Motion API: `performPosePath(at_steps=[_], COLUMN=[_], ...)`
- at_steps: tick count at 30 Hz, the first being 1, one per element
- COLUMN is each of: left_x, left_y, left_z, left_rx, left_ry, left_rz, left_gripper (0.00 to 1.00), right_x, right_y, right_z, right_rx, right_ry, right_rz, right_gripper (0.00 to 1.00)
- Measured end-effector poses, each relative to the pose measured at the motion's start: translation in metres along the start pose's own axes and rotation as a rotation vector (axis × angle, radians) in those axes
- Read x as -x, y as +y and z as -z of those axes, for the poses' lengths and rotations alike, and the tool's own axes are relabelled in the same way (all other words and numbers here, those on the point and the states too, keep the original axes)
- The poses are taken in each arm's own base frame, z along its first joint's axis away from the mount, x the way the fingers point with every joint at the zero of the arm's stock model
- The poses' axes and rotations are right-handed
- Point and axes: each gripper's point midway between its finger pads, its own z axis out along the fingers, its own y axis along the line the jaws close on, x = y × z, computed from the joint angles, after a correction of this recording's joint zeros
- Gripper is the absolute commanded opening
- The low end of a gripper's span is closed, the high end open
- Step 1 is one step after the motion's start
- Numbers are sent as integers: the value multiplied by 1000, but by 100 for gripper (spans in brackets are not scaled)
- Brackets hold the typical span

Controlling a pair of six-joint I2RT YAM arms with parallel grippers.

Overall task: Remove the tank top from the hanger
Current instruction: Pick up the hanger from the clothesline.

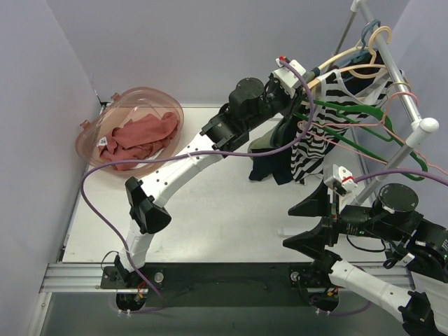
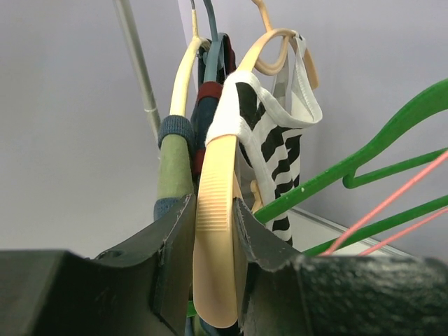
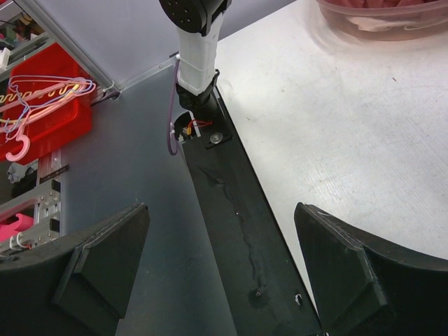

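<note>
We see the black-and-white striped tank top (image 1: 313, 143) hanging, one strap over the cream plastic hanger (image 1: 343, 57), hooked on the rack rail (image 1: 412, 105) far right.

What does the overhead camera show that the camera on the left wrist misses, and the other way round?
Only the overhead view: the pink basket holding a red cloth, and the right gripper, open and empty, low near the arm bases. Only the left wrist view: a close look at the left gripper pinching one arm of the beige hanger. Both: the striped tank top hanging on that hanger, and the green hanger beside it.
</note>
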Motion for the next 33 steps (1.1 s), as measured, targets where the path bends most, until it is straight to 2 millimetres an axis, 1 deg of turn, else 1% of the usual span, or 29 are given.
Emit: performPosePath(at_steps=[1,3,7,13,16,18,19,20,22,23,25,26,28,29,32,33], left_x=[-1,-4,-5,-9,-15,-19,-23,-27,-34,-37,-43,-48,-50,-51,-51,-51], left_y=[0,-2,-5,-14,-22,-27,-28,-29,-28,-27,-22,-17,-8,-2,25,34], left_z=[1,5,12,14,16,18,20,22,29,32,41,49,59,66,92,103], left_rx=[-4,-12,-29,-79,-121,-139,-144,-145,-141,-134,-108,-91,-60,-33,66,101], left_ry=[4,17,30,48,71,85,99,111,135,147,166,183,188,187,187,182], left_rz=[1,4,5,11,16,18,18,19,18,20,30,40,59,71,92,100], left_gripper=[30,32,32,48,52,55,60,62,65,68,70,72,73,73,75,78], right_x=[0,0,0,0,5,16,21,29,48,60,83,93,110,120,151,160], right_y=[0,0,-1,0,-4,-10,-13,-15,-23,-28,-39,-46,-60,-69,-104,-117], right_z=[0,0,0,0,1,4,5,7,10,11,13,13,12,12,13,14], right_rx=[-2,-3,-6,-7,-40,-97,-119,-146,-211,-245,-320,-356,-427,-472,-653,-725], right_ry=[0,-1,-1,-2,-17,-49,-65,-86,-138,-169,-234,-266,-314,-341,-418,-437], right_rz=[-1,-3,-6,-19,-36,-63,-75,-90,-117,-128,-145,-151,-156,-155,-128,-113], right_gripper=[89,88,88,88,86,85,85,84,84,83,81,79,76,69,63,63])
